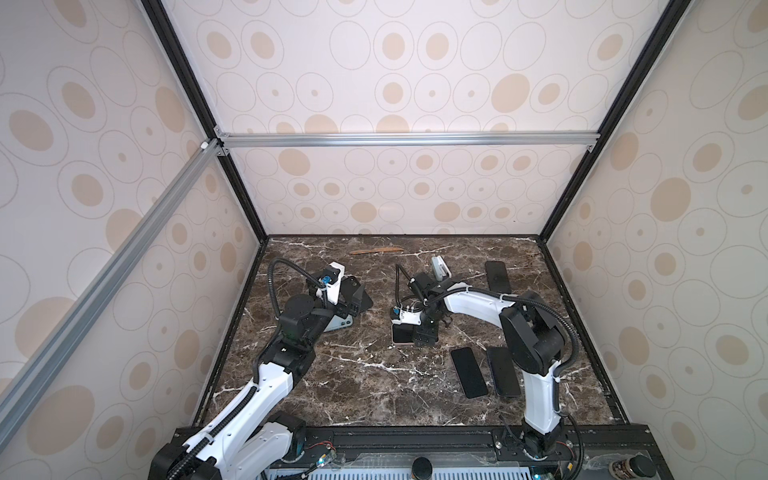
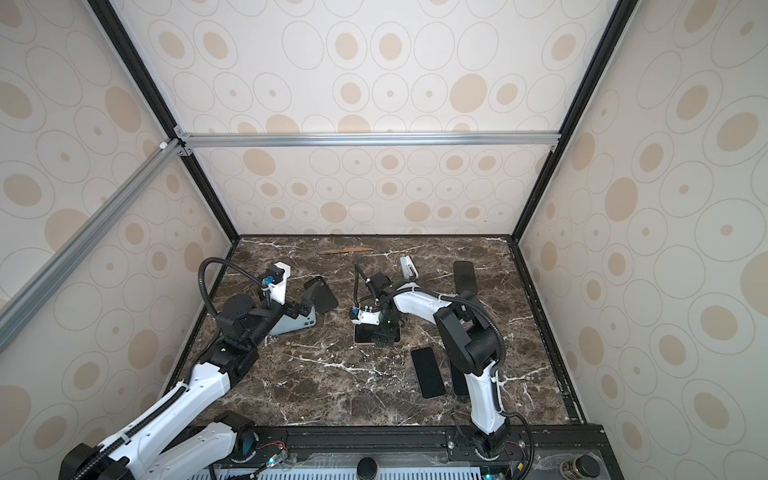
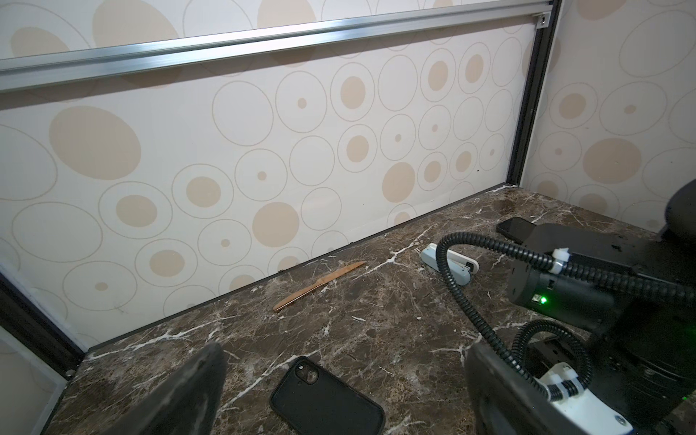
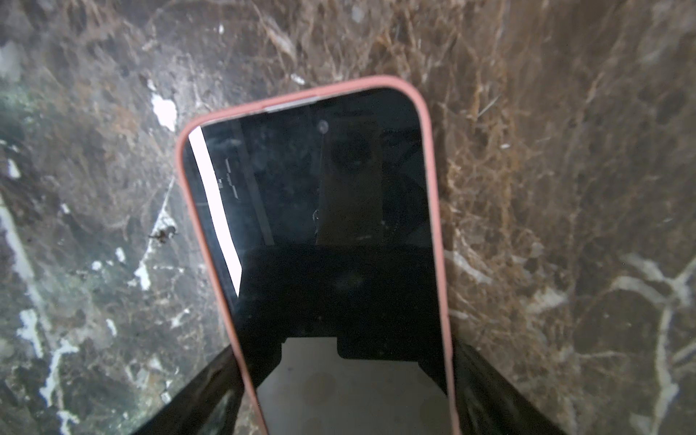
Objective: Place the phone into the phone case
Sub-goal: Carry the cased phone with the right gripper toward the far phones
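Right pincer (image 4: 344, 346) straddling phone (image 4: 320, 226), arm (image 1: 469, 301) bent downward

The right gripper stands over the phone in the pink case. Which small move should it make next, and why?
Probably close the right gripper on the pink case: its fingers flank both long edges, and the phone lies flat inside on the table.

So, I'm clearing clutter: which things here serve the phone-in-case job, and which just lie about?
Job: phone in pink case, black case, pale blue phone or case, bare black phones.
Lying about: wooden knife, white gadget.
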`<state>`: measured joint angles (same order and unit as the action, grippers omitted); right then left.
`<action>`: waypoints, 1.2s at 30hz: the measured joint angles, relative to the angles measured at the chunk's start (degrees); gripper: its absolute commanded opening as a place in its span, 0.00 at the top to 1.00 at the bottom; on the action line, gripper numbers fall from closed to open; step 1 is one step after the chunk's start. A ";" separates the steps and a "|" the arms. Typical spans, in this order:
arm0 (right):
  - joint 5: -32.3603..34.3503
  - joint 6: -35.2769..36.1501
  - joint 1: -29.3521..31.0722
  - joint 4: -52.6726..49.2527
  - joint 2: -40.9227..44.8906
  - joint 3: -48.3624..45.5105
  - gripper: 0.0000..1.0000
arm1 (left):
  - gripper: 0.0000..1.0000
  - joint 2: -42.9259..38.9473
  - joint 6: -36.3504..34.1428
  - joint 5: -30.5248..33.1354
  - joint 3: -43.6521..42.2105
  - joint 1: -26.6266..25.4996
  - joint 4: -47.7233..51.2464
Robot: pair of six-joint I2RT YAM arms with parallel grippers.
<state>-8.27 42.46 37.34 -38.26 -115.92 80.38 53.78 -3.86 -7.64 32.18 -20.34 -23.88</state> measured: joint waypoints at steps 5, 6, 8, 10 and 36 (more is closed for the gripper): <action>0.79 -2.49 -0.07 0.00 0.09 0.00 0.22 | 0.01 0.00 0.00 0.02 0.00 0.07 0.00; 1.14 -3.54 -0.15 0.07 0.13 0.00 0.23 | 0.01 0.00 0.00 0.00 0.00 0.07 0.00; 1.60 -5.57 -0.57 0.35 0.28 -0.11 0.25 | 0.01 0.00 0.00 0.00 0.00 0.09 0.00; 1.73 -7.96 -1.42 0.94 0.68 -0.70 0.27 | 0.01 0.00 0.00 0.02 0.00 0.11 0.00; 9.55 -42.95 -27.71 -5.79 -4.11 8.02 0.30 | 0.01 -0.13 0.02 -0.22 0.00 0.42 0.00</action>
<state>1.28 -0.49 9.63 -44.05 -120.03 88.40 53.65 -3.84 -7.86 32.18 -19.92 -23.88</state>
